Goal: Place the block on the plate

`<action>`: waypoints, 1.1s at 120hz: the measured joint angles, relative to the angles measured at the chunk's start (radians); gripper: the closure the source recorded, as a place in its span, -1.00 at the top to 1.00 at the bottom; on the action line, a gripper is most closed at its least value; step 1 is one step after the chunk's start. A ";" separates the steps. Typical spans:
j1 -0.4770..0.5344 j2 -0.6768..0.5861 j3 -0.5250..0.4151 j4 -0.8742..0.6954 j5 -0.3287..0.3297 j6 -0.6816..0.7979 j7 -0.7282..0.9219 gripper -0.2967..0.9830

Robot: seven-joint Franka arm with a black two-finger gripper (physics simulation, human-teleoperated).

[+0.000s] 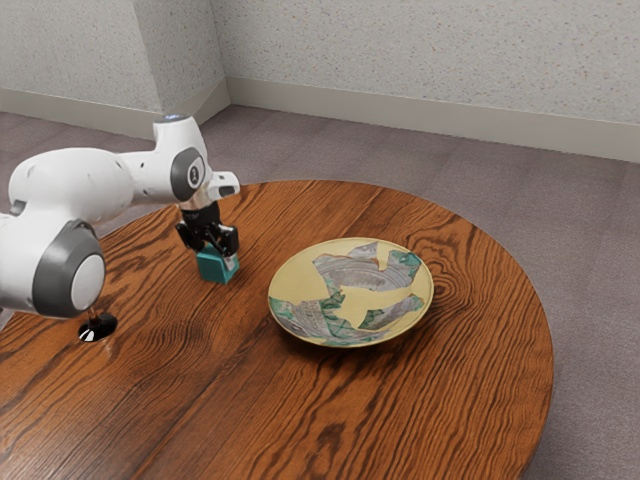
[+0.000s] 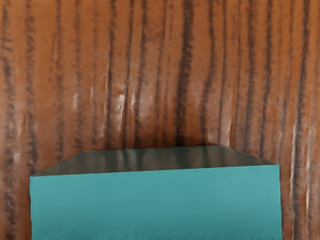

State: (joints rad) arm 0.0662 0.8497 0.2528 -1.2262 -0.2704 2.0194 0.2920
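Farther from the gripper: plate (image 1: pixel 350 293), on the table (image 1: pixel 450 400), toward the exterior view's right of the block. Shallow, with a raised rim; judged hard and breakable, so a gentle set-down is advised.

Nearest the gripper, toward the exterior view's left: teal block (image 1: pixel 217 266), upright, at or just above the tabletop; contact not confirmed. Smooth, flat-faced, sharp-edged. Judged rigid, fairly light, not fragile, possibly slippery on its sheen.

Black gripper (image 1: pixel 213 256): directly over and about the block. Whether it is open or gripping cannot be told.

Recommended hold: two opposite upright sides, centred, low enough to resist tilting. An off-centre hold risks rotation.
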 joint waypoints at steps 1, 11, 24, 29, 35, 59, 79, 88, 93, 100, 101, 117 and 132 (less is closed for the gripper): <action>0.000 -0.001 0.000 0.000 0.000 0.000 0.000 0.02; 0.000 -0.030 0.000 -0.011 0.004 -0.002 -0.003 0.02; -0.006 -0.126 -0.008 -0.087 0.007 -0.007 -0.005 0.02; -0.014 -0.176 -0.014 -0.133 0.008 -0.009 -0.006 0.02; -0.031 -0.236 -0.017 -0.188 0.010 -0.010 -0.007 0.03; -0.156 -0.364 -0.022 -0.275 0.031 -0.025 -0.011 0.02; -0.220 -0.326 -0.080 -0.226 0.036 -0.034 -0.013 0.01; -0.229 -0.297 -0.124 -0.205 0.035 -0.034 -0.013 0.00; -0.230 -0.271 -0.146 -0.175 0.035 -0.033 -0.014 -0.01; -0.232 -0.241 -0.173 -0.144 0.036 -0.032 -0.015 0.00; -0.232 -0.237 -0.176 -0.142 0.036 -0.032 -0.015 0.00; -0.233 -0.175 -0.213 -0.104 0.035 -0.026 -0.016 0.03; -0.233 -0.153 -0.221 -0.102 0.032 -0.016 -0.017 0.14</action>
State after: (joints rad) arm -0.1664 0.6965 0.0320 -1.3278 -0.2389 2.0033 0.2751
